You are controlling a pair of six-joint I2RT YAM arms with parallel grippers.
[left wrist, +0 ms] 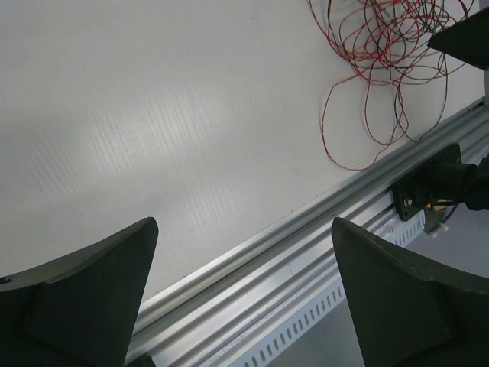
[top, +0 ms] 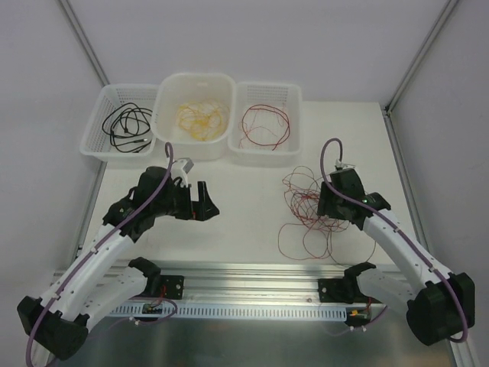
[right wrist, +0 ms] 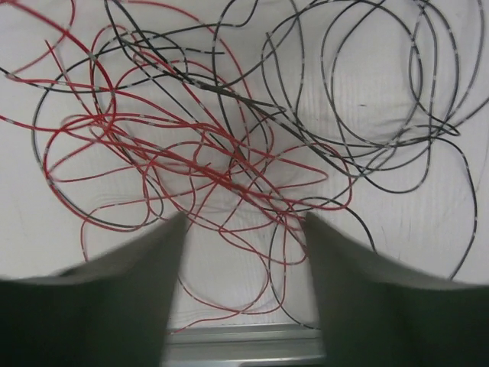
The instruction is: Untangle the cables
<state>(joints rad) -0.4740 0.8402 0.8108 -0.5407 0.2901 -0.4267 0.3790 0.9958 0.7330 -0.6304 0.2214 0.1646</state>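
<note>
The bare table (top: 244,222) between the two arms lies open. The left hand (left wrist: 244,306), its fingers spread wide with nothing between them, has free room below and towards the right arm, up to the tangle of red and black cables (top: 306,210). That tangle sprawls beneath the right hand (right wrist: 244,260), whose parted fingers straddle several strands. At the far edge, three white baskets (top: 192,152) stand side by side and close that side off. The aluminium rail (top: 252,287) bounds the near edge, and loose red loops reach close to it.
</note>
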